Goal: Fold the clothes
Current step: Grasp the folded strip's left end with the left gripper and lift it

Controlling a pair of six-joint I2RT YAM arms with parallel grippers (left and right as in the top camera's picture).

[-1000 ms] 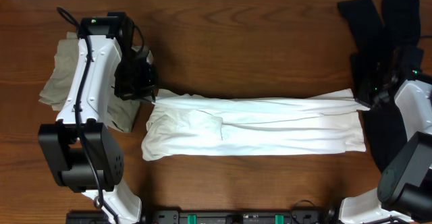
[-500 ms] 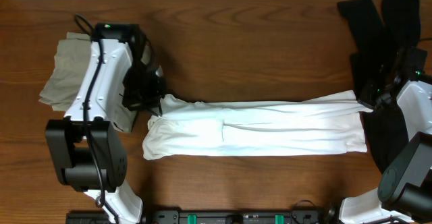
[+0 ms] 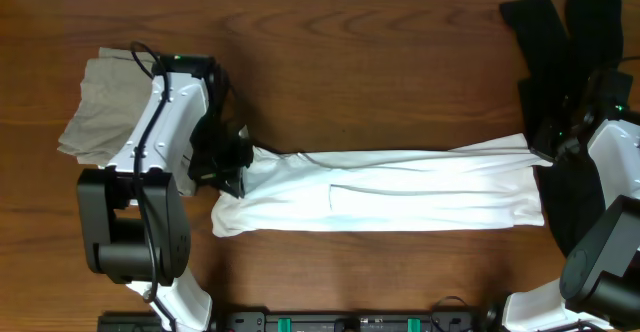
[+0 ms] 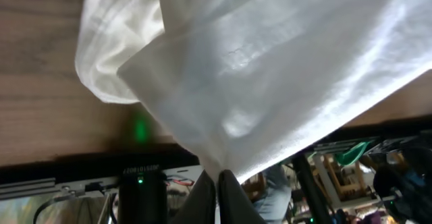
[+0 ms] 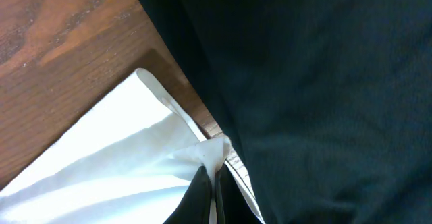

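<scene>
I had the white T-shirt [image 3: 380,192] stretched lengthwise across the middle of the table [image 3: 350,52], lying as a long narrow band between the two arms. The left gripper [image 4: 217,181] was pinched closed on a corner of cloth at the shirt's left end, and that end hung raised and bunched off the wood. The right gripper [image 5: 206,178] was likewise clamped on the far right corner, just beside the black garment [image 3: 560,42]. A grey-olive piece [image 3: 92,107] lay under the left arm, apart from the work. I judged this to be the middle of the fold: the shirt narrowed, but not yet shortened. The next move, as I read it, called for the left pinch letting go of its corner while the right one held still, without dragging the black cloth along
</scene>
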